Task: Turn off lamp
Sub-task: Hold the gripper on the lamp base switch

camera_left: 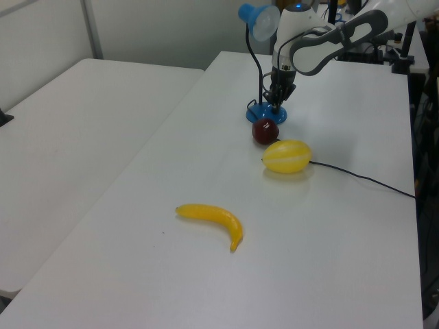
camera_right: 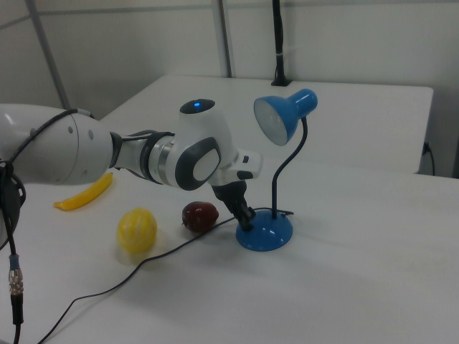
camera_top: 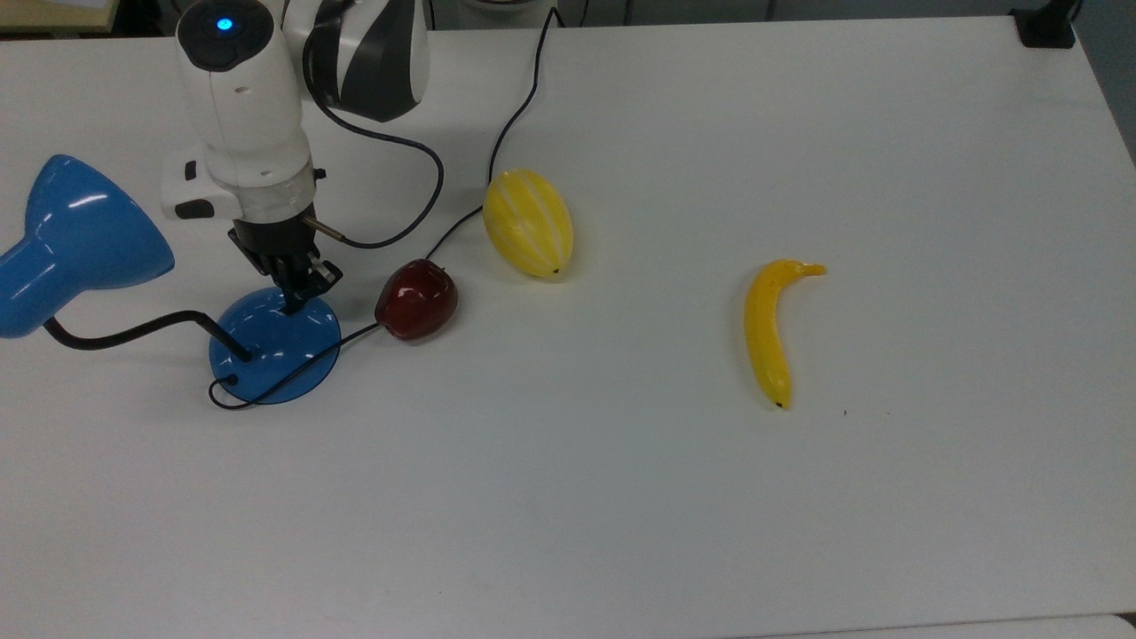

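Pressing down on the lamp (camera_top: 266, 342) base at the switch, the gripper (camera_top: 293, 297) has its fingers drawn together, holding nothing.

At the top view's left edge of the table (camera_top: 674, 497), the lamp looks unlit, its shade (camera_right: 283, 118) dull. From here, a sideways pull could skid the light base, snag the cord (camera_top: 293, 368), or knock the red apple (camera_top: 415, 299) just beside it.
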Tool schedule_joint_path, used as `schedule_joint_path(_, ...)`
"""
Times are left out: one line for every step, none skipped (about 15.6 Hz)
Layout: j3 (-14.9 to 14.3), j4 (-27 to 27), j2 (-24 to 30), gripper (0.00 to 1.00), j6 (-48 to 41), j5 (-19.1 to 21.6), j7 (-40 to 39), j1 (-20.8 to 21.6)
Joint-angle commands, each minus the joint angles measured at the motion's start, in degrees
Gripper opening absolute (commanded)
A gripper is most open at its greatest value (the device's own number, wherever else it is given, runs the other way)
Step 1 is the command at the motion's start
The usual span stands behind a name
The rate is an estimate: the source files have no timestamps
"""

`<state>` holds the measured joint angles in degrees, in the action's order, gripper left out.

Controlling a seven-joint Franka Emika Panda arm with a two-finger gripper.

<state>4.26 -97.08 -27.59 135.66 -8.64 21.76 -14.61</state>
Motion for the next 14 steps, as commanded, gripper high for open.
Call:
schedule_joint_path(-0.30, -2.06, -0.89, 0.00, 1.01, -1.73, 2.14, 0.63)
schedule_joint_path(-0.39, -2.24, -0.89, 0.00, 0.93, -1.73, 2.14, 0.72)
schedule_joint_path(-0.39, -2.67, -0.89, 0.00, 1.01, -1.73, 2.14, 0.72)
schedule_joint_path(-0.39, -2.76, -0.89, 0.00, 1.01, -1.73, 2.14, 0.72)
schedule_joint_path(-0.30, -2.77, -0.89, 0.00, 1.01, -1.73, 2.14, 0.72)
schedule_joint_path(-0.39, -2.77, -0.89, 0.00, 0.93, -1.73, 2.14, 0.72)
schedule_joint_path(-0.39, -2.77, -0.97, 0.00, 0.93, -1.73, 2.14, 0.72)
schedule_joint_path(-0.39, -2.85, -0.98, 0.00, 0.93, -1.73, 2.14, 0.72)
schedule_joint_path(-0.39, -2.77, -0.89, 0.00, 0.93, -1.73, 2.14, 0.63)
schedule_joint_path(-0.39, -2.77, -0.97, 0.00, 0.93, -1.73, 2.14, 0.63)
schedule_joint_path(-0.39, -2.77, -0.89, 0.00, 0.93, -1.73, 2.14, 0.63)
schedule_joint_path(-0.30, -2.59, -0.89, 0.00, 0.84, -1.73, 2.14, 0.72)
schedule_joint_path(-0.39, -2.33, -0.80, 0.00, 0.75, -1.73, 2.14, 0.72)
schedule_joint_path(-0.39, -2.15, -0.45, 0.00, 0.66, -1.73, 2.14, 0.81)
